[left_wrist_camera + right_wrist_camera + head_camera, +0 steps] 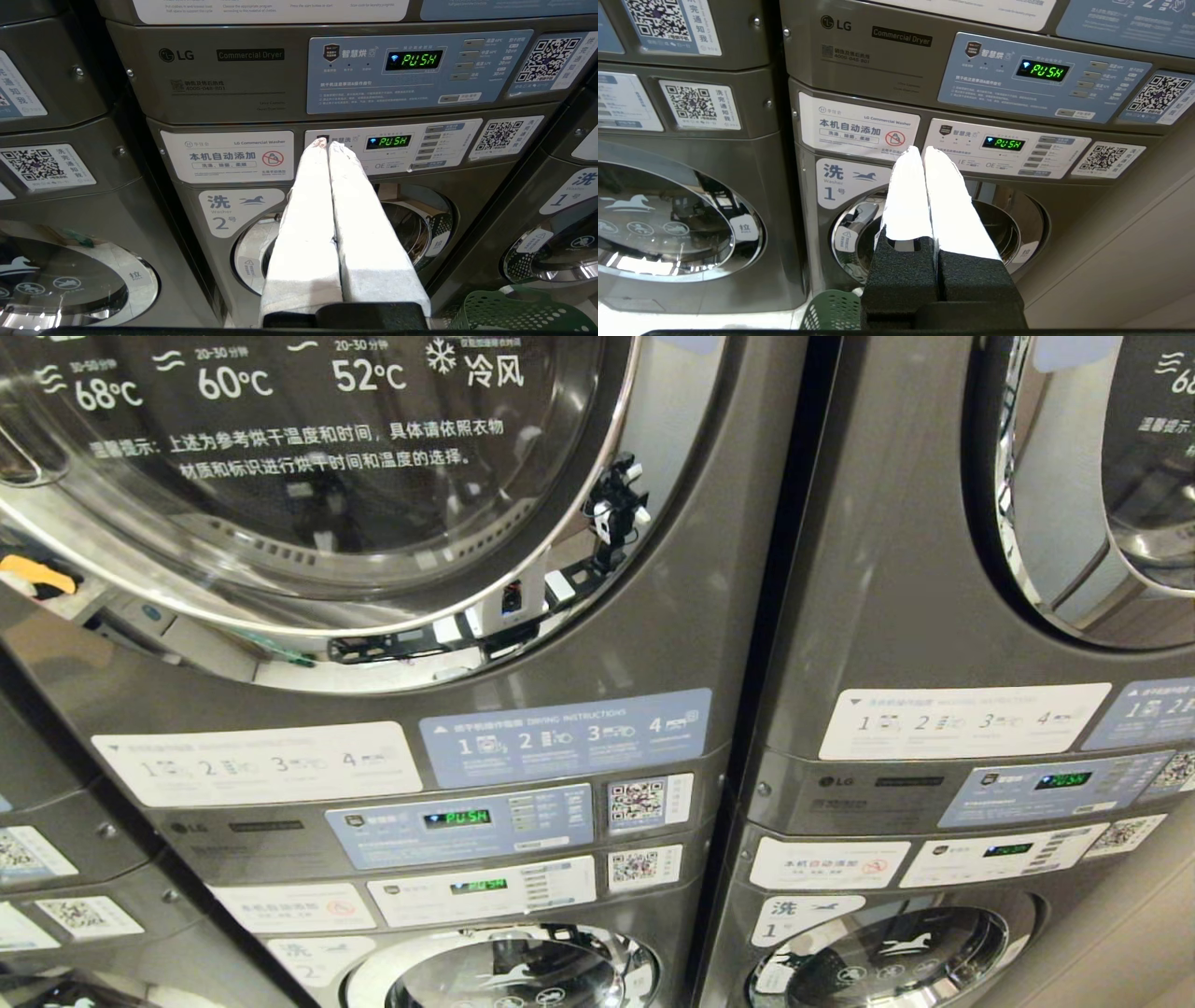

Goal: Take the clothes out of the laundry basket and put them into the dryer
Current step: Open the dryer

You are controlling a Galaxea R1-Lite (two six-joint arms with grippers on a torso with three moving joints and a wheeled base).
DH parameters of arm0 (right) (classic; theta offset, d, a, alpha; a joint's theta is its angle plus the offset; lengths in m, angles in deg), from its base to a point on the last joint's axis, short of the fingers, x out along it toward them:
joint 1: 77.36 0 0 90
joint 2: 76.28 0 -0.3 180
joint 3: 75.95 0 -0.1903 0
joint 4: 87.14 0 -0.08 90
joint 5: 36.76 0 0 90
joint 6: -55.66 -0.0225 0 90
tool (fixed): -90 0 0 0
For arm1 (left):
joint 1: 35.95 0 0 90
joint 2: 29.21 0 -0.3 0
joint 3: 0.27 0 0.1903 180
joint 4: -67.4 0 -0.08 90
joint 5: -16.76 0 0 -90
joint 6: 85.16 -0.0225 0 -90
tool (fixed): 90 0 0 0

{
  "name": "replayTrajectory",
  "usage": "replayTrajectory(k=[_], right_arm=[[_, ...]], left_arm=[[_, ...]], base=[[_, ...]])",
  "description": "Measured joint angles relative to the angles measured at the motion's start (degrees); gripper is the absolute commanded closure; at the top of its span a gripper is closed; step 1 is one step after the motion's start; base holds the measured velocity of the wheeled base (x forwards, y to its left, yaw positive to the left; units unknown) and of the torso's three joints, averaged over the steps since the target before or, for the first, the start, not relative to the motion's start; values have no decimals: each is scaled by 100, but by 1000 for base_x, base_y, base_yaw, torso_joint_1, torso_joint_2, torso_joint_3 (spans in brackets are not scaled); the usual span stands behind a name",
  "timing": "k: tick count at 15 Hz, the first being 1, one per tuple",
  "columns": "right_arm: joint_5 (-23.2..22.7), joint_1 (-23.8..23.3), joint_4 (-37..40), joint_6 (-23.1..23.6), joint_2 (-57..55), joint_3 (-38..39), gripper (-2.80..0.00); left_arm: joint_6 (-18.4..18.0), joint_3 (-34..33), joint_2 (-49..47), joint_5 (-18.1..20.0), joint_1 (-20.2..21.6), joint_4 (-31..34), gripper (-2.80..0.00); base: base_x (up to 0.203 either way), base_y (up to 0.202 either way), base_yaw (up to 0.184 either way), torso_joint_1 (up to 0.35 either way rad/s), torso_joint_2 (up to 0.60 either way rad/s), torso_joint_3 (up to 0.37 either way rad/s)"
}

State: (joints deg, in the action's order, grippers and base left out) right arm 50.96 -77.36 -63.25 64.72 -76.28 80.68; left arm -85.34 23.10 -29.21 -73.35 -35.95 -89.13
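The left gripper (327, 143) has its two white-wrapped fingers (308, 224) pressed together along their whole length, with nothing between them. It points at the front of a stacked machine, its tips in line with the lower control panel (411, 144), whose green display reads PUSH. Below the fingers lies the round washer door (420, 228) marked 2. Above the panel runs the grey band lettered Commercial Dryer (250, 55), with a second PUSH display beside it.

The right gripper (923, 149) is likewise closed, its bright white fingers (948, 205) touching each other and holding nothing, with black foam blocks at their base. It faces the neighbouring stack, tips level with that washer's panel (1004, 144), above the door (1017, 224) marked 1.

The laundry basket (509, 310) shows only in part: a green latticed rim on the floor in front of the washers, low in the corner of the left wrist view, and a small green latticed piece (831, 310) beside the right gripper's base in the right wrist view. The clothes cannot be seen in any view.

From the head view, neither arm appears. The large dryer door (308, 476) with chrome ring and temperature lettering is shut, and a second dryer (1083, 504) stands to its right.
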Motion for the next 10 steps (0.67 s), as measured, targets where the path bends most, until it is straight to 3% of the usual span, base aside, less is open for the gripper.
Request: replayTrajectory(k=[5,10], right_arm=[[-13,2,2,-7,0,0,0],[-39,-2,-9,17,0,0,0]], left_arm=[[2,0,0,1,2,-2,0],[1,0,0,-5,-2,0,0]], base=[[3,31,-4,2,1,1],[0,183,-2,3,2,3]])
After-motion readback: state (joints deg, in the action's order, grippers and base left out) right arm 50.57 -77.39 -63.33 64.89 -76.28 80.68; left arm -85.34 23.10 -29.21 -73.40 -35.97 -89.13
